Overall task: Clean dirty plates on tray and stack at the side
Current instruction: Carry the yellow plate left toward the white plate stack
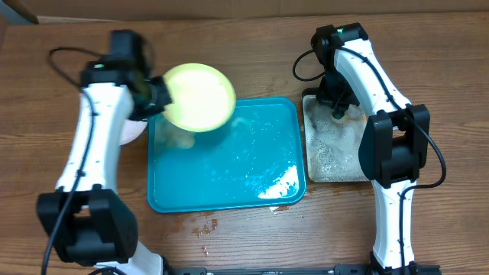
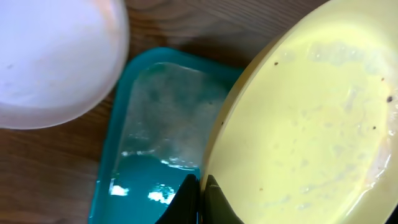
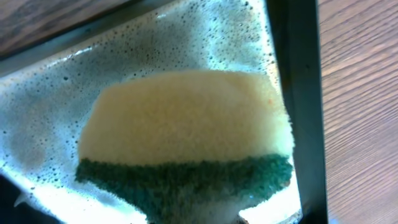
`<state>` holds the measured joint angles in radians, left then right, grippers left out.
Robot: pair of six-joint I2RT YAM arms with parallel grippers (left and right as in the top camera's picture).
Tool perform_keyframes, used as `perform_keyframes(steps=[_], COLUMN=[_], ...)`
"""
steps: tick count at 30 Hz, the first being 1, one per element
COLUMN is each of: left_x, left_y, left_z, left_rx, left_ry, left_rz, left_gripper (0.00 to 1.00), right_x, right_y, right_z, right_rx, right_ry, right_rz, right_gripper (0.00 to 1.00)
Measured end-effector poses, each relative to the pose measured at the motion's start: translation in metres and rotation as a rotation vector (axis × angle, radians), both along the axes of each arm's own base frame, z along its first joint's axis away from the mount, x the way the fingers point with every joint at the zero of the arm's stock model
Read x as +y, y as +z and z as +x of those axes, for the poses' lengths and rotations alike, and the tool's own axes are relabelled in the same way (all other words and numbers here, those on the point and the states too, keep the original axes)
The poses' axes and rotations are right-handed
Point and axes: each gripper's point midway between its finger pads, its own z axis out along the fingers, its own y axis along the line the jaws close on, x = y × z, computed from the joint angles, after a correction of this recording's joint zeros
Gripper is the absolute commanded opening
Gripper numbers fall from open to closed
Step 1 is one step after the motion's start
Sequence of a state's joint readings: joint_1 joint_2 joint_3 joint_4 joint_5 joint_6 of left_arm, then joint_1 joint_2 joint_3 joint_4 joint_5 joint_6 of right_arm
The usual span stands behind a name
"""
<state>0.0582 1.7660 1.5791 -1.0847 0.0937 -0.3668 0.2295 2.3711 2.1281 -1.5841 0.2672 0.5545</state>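
Yellow-green plate (image 1: 200, 95) hangs tilted above the far left corner of the teal tray (image 1: 252, 183). Your left end effector (image 1: 158, 95) is clamped on its rim, jaws pinched tight on the edge in the wrist view. That rim hold leaves the wet face free, and holding it over the tray looks meant to let drips fall there rather than on the wooden surface (image 1: 443, 46). A few dark specks show on the face, so you may judge it not quite clean.

Just left of the tray, a white plate (image 2: 56, 56) rests on the surface, mostly hidden under your arm from above. That is probably the stack; you cannot tell whether it is one plate or two. No plate lies on the tray itself, only water.

Your right end effector (image 1: 338, 109) is closed on the sponge (image 3: 186, 118), held above the black tray (image 1: 325, 164) of foamy water, likely to take up suds.
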Motion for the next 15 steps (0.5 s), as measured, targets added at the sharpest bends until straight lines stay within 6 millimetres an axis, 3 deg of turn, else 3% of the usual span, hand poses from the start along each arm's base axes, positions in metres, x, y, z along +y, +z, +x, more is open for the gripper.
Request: perform_keyframes(steps=[7,10,15], left_x=[0.077,0.101,0.124], left_y=[0.001,-0.001,-0.032], left_z=[-0.01,-0.017,-0.036], left_rx=[-0.009,-0.014,0.016], left_ry=[0.179,0.23,0.283], left_rz=[-0.07,-0.078,-0.113], left_gripper=[0.05,0.05,0.04], right_x=[0.005,0.007,0.009], right_y=[-0.001,-0.001,-0.001], right_z=[-0.003,-0.004,-0.007], right_rx=[0.015,0.019,0.035], right_ry=[0.002,0.0,-0.003], right_rz=[0.031,0.043,0.054], right_gripper=[0.04,0.04,0.04])
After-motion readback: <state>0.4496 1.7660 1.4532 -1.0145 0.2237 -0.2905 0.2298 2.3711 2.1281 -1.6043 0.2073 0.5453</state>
